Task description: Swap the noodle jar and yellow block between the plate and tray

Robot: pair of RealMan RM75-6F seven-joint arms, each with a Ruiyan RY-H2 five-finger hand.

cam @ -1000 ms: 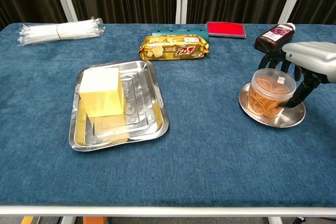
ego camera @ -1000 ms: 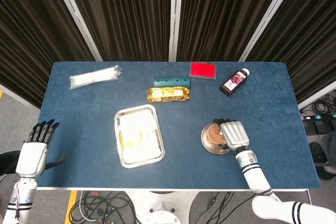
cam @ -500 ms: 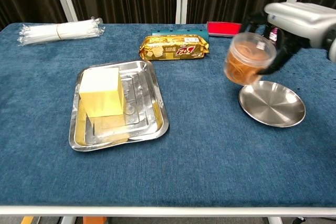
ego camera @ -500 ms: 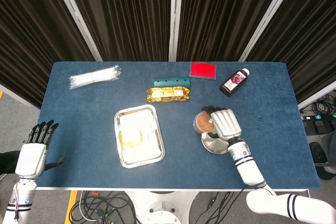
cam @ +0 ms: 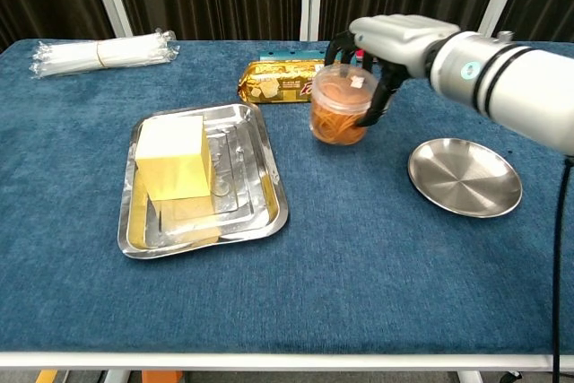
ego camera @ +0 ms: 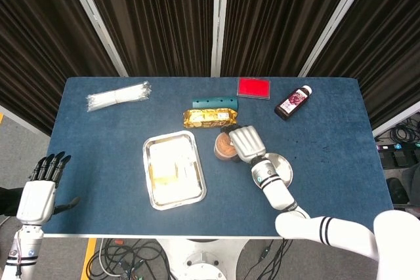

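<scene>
right robot hand [cam: 372,60] grips the noodle jar [cam: 340,105] between tray [cam: 265,145] and plate [cam: 465,177]; left robot hand [ego camera: 41,188] spread, idle. risk: the yellow block [cam: 173,156] crowds the tray, inviting collision or tipping.

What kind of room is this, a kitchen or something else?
Probably a robot test lab, not a kitchen: a blue cloth-covered table stands before black curtains, loose cables lie on the floor, and assorted props, like a silver metal tray, sit spread out.

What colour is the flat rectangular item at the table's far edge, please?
Bright red, clearest in the head view.
</scene>
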